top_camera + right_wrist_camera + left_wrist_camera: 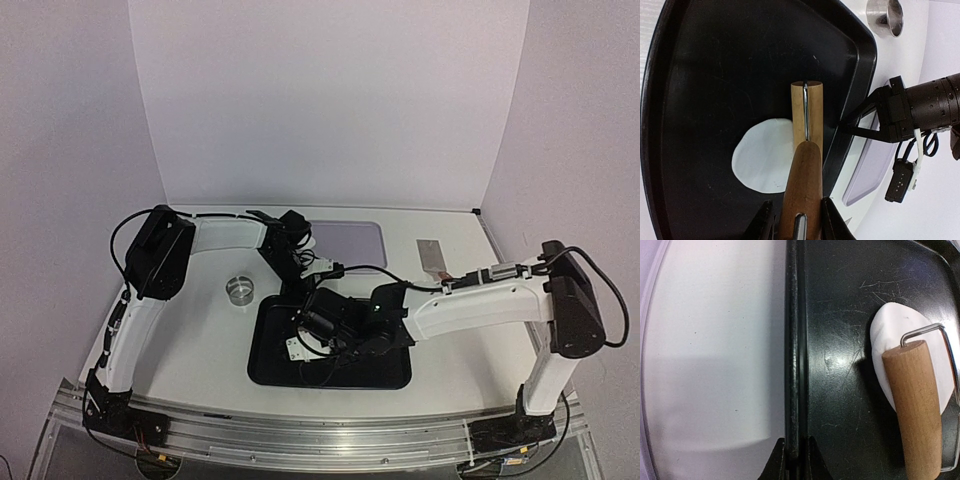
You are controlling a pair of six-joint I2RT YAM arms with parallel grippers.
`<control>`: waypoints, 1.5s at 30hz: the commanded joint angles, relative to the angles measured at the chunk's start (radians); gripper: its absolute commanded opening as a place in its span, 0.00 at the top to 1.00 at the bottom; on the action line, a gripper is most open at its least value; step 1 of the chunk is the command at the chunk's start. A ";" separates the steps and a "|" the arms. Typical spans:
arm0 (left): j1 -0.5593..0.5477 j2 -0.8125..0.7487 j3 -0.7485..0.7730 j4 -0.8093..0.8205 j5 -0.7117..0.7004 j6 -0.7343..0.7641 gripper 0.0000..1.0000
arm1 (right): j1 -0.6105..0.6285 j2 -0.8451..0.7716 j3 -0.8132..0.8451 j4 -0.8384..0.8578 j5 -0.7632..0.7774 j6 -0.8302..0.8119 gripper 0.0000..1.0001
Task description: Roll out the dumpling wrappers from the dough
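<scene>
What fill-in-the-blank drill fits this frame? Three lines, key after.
The right gripper grips the wooden roller by its ____.
The left gripper pinches the ____ of the black tray.
The dough in the tray is ____ in colour.
Missing: handle; rim; white.

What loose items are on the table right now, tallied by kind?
Trays: 2, the black tray and the lavender tray
White dough disc: 1
Wooden roller: 1
Metal ring cutter: 1
Metal scraper: 1
Total: 6
</scene>
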 commanded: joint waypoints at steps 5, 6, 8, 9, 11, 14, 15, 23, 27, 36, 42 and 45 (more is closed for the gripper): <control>0.000 0.012 -0.011 0.017 -0.105 0.059 1.00 | 0.160 -0.003 -0.153 -0.327 -0.180 0.251 1.00; 0.000 0.012 -0.011 0.017 -0.104 0.059 1.00 | 0.166 0.001 -0.152 -0.331 -0.180 0.264 1.00; 0.000 0.011 -0.012 0.015 -0.105 0.059 1.00 | 0.164 0.014 -0.146 -0.331 -0.173 0.261 1.00; 0.000 0.011 -0.012 0.014 -0.106 0.061 1.00 | 0.154 0.027 -0.135 -0.328 -0.167 0.245 1.00; 0.000 0.010 -0.012 0.012 -0.108 0.064 1.00 | 0.118 0.054 -0.104 -0.315 -0.167 0.211 1.00; 0.000 0.008 -0.012 0.011 -0.109 0.063 1.00 | 0.045 0.093 -0.047 -0.289 -0.179 0.168 1.00; 0.000 0.006 -0.012 0.011 -0.109 0.063 1.00 | 0.030 0.105 -0.031 -0.285 -0.177 0.157 1.00; 0.002 0.004 -0.015 0.014 -0.109 0.064 1.00 | 0.125 0.064 -0.110 -0.308 -0.206 0.275 1.00; 0.002 0.009 -0.013 0.017 -0.105 0.063 1.00 | 0.237 0.047 -0.139 -0.364 -0.225 0.428 1.00; 0.002 0.004 -0.017 0.012 -0.108 0.066 1.00 | 0.204 0.087 -0.101 -0.374 -0.188 0.391 1.00; 0.002 0.003 -0.018 0.015 -0.109 0.064 1.00 | 0.094 0.090 -0.052 -0.342 -0.145 0.278 1.00; 0.002 0.002 -0.015 0.015 -0.107 0.062 1.00 | 0.090 0.097 -0.029 -0.342 -0.170 0.295 1.00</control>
